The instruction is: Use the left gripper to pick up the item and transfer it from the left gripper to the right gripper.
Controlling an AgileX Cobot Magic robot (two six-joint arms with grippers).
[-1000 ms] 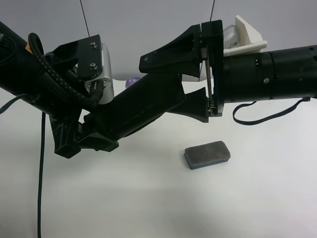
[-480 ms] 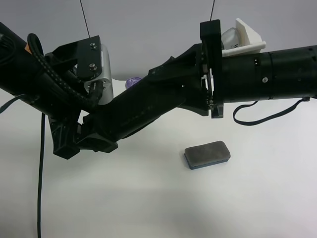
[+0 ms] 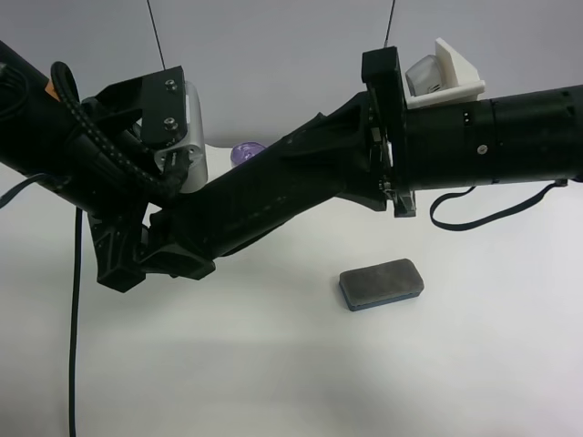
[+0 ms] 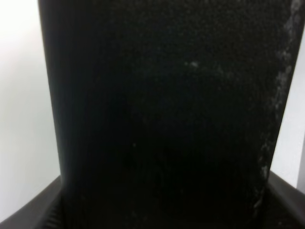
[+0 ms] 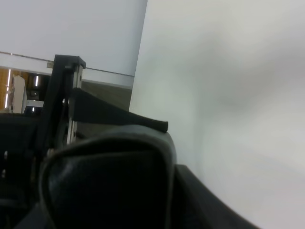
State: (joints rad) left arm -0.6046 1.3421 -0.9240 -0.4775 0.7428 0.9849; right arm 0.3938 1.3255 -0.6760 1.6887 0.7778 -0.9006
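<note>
the item (image 3: pixel 264 196) slants above the table (image 3: pixel 273 373) – lower end in the left gripper (image 3: pixel 178 244), higher end in the right gripper (image 3: pixel 319 173). an eraser (image 3: pixel 382 283) lies on the table below the right gripper; a can (image 3: pixel 246 151) shows behind the item.

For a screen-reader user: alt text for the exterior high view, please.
A long black soft case is held above a white table, the gripper at the view's left clamping one end and the gripper at the view's right the other. A grey eraser lies below.
</note>
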